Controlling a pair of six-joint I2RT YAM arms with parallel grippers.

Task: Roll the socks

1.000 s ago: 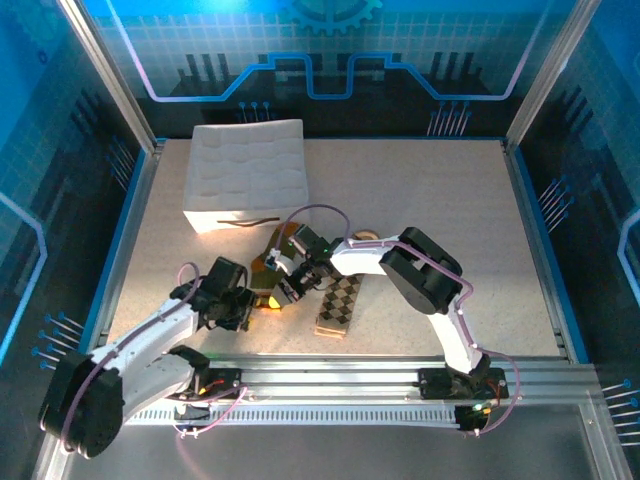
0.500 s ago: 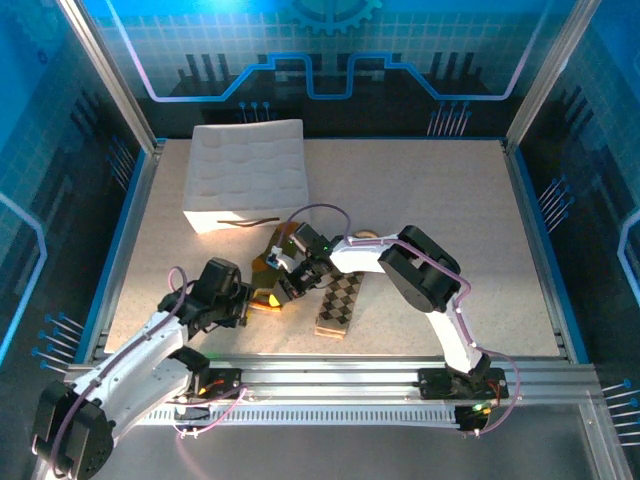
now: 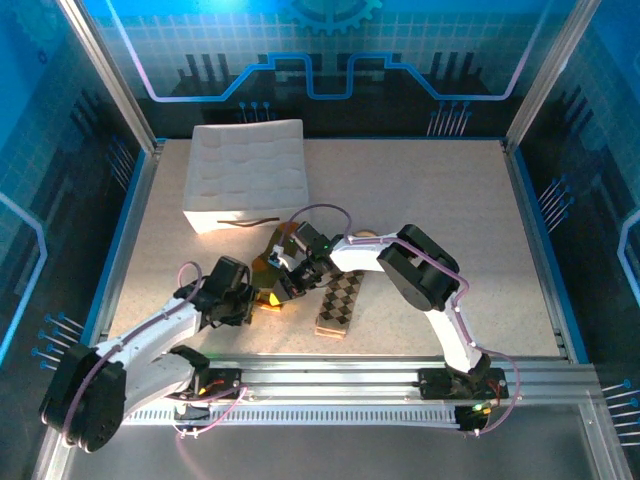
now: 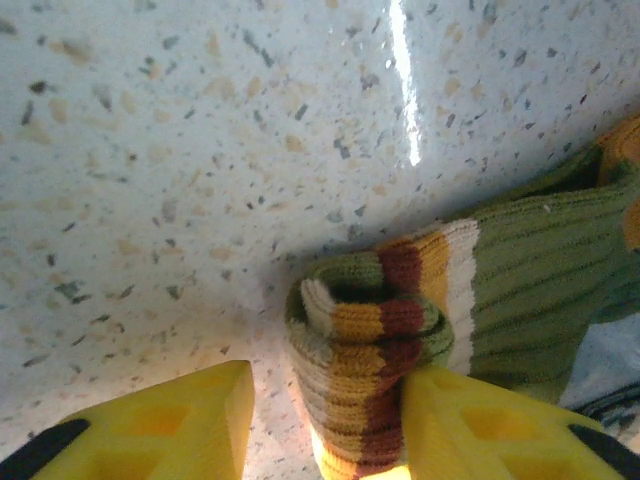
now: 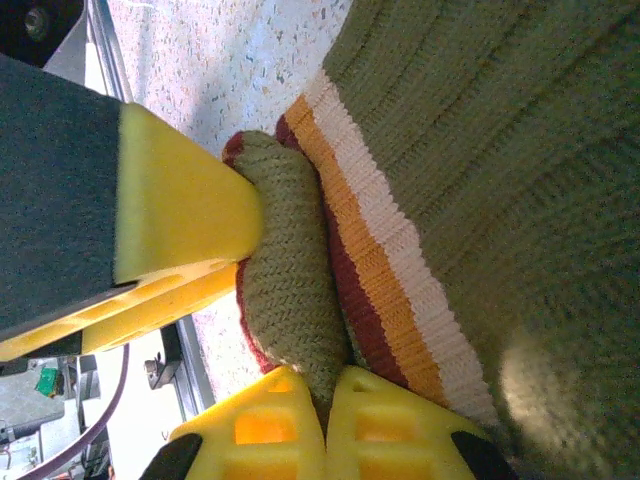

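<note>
The left arm has swung back in toward the middle of the table; half a second ago it sat pulled away to the left. Its left gripper [image 3: 254, 297] is now up against the near end of the sock again. The right arm has hardly shifted, and both socks and the tray lie where they did.

Seen from the left wrist, the left gripper [image 4: 328, 382] stands partly open. Its yellow fingers [image 4: 160, 425] sit on either side of the rolled end of the olive-green knit sock with orange, dark red and white stripes [image 4: 365, 350]. The finger on the right of that view touches the roll. The other stands just apart from it with bare tabletop between, so the claw is not closed on the sock.

The right gripper [image 5: 327, 400] is pinched tight, its two yellow fingertips [image 5: 395, 425] meeting on a fold of the olive-green knit sock [image 5: 290, 290] at the edge of the roll. In that view one finger of the left gripper presses against the other side of the roll.

From above, the olive-green knit sock [image 3: 262, 267] lies on the speckled beige tabletop [image 3: 430, 200] toward the front middle, between the two claws, with the right gripper [image 3: 284, 287] over it. The brown-and-beige argyle knit sock [image 3: 340, 300] lies flat just to its right, partly crossed by the right arm. The white quilted tray [image 3: 248, 172] sits at the back left, well apart from both grippers.
</note>
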